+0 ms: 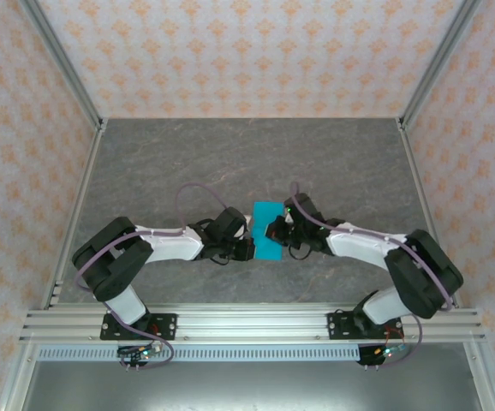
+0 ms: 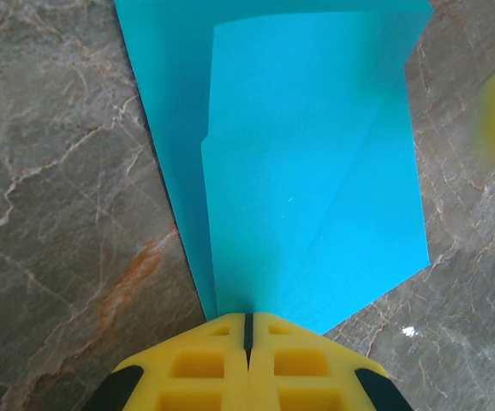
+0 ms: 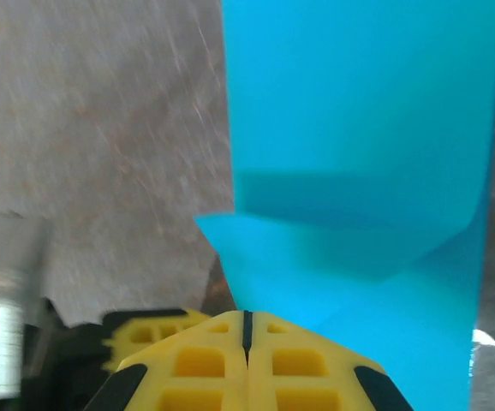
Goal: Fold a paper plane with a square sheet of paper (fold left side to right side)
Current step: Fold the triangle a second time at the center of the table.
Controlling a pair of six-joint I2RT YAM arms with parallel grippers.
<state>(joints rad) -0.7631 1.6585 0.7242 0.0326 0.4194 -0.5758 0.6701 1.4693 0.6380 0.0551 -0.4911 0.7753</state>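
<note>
- Top external view: the cyan-blue square sheet of paper (image 1: 265, 224), partly folded, lies on the grey marbled table (image 1: 230, 154) between the two arms, near the middle.
- Left gripper (image 1: 247, 248) meets the sheet's near left edge; right gripper (image 1: 279, 232) reaches in over its right edge to the middle.
- Left wrist view: the left gripper (image 2: 247, 318) has its yellow fingers pressed together, their tips at a pointed corner of the sheet (image 2: 307, 171), which shows overlapping layers and a diagonal crease.
- Right wrist view: the right gripper (image 3: 247, 315) is closed too, tips against the sheet (image 3: 359, 128), where one flap curls up.
- Whether either claw pinches paper, I cannot tell.
</note>
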